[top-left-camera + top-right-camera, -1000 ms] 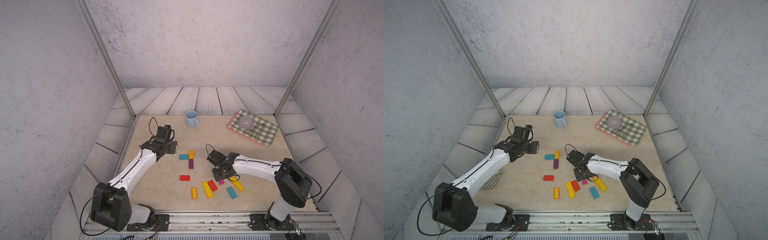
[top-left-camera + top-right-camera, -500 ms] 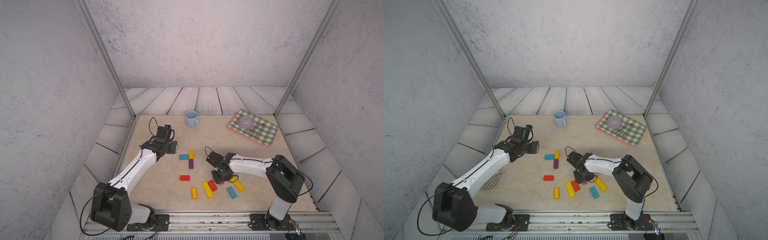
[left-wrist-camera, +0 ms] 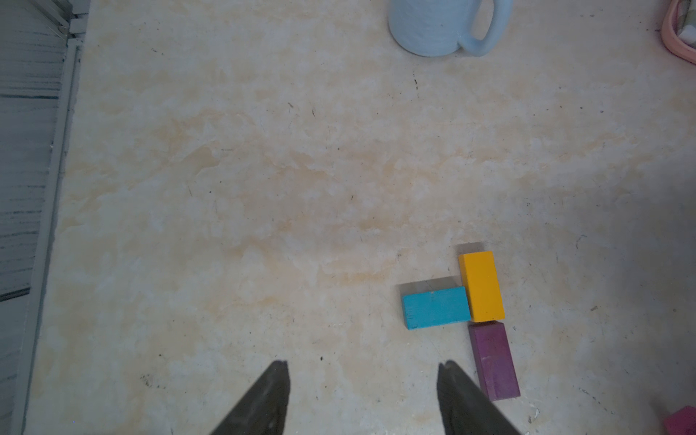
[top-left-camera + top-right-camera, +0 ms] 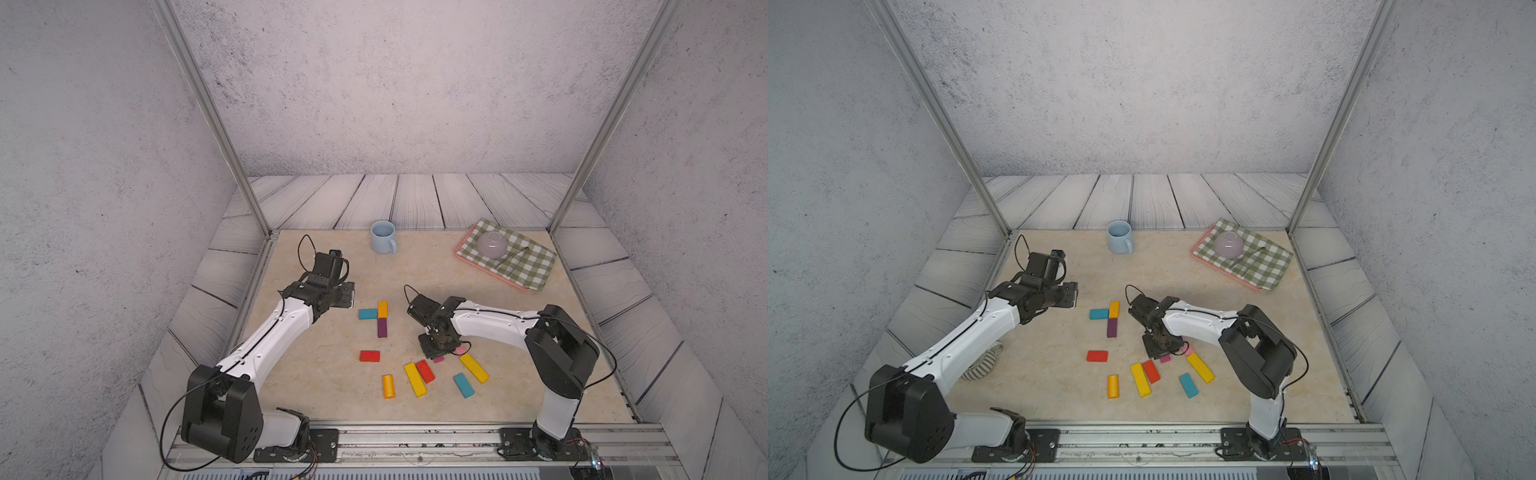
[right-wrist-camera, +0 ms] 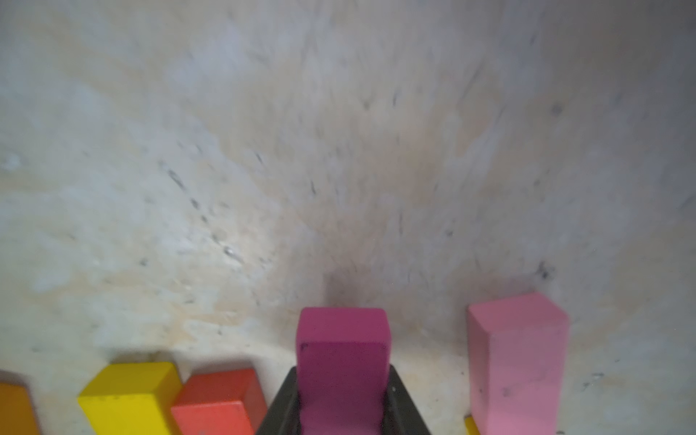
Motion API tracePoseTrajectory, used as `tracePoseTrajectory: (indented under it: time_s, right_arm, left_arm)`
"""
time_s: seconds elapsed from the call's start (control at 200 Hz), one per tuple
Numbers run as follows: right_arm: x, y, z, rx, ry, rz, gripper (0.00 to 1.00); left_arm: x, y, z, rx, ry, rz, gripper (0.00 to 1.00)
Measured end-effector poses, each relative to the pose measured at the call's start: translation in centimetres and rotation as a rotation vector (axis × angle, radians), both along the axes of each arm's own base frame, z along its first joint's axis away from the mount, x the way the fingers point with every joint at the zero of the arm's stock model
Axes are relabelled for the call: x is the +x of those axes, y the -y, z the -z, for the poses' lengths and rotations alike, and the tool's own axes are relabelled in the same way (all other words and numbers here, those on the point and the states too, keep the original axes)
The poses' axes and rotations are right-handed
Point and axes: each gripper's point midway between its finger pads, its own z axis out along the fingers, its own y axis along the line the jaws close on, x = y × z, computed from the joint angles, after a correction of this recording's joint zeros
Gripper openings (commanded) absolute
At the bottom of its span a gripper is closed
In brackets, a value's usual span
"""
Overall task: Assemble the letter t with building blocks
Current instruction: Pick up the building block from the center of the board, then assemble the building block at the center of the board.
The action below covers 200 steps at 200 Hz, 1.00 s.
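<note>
A teal block (image 4: 368,313), an orange block (image 4: 382,309) and a purple block (image 4: 382,328) lie joined at mid-table, and show in the left wrist view as teal (image 3: 436,307), orange (image 3: 482,286) and purple (image 3: 493,361). My right gripper (image 4: 436,353) points down at the front cluster. In the right wrist view it (image 5: 342,376) is shut on a magenta block (image 5: 342,339), between a red block (image 5: 218,399) and a pink block (image 5: 518,361). My left gripper (image 3: 363,365) hangs open and empty left of the purple block.
Loose blocks lie near the front: red (image 4: 369,356), orange (image 4: 388,387), long yellow (image 4: 415,379), yellow (image 4: 473,368), teal (image 4: 464,385). A light-blue mug (image 4: 383,237) stands at the back. A checked cloth (image 4: 519,266) with a bowl (image 4: 492,245) lies back right.
The right gripper's jaws have closed onto the magenta block, and the right arm's elbow has swung left. The left arm has not moved.
</note>
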Motion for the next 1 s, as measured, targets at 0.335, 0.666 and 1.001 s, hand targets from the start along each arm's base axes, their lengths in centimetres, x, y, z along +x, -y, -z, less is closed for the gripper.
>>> tracePoseTrajectory:
  time_s: [0.335, 0.666, 1.001]
  right_arm:
    - [7.6, -3.6, -5.2, 0.057, 0.216, -0.424, 0.0]
    - [10.0, -7.6, -2.7, 0.026, 0.225, -0.926, 0.0]
    - [11.4, -8.6, -0.2, -0.035, 0.149, -1.143, 0.0]
  left_arm:
    - [-0.1, -1.9, 0.0, 0.061, -0.002, -0.096, 0.67]
    - [0.0, -3.3, -0.7, 0.086, 0.02, -0.176, 0.67]
    - [0.0, -3.7, -0.6, 0.083, 0.021, -0.202, 0.67]
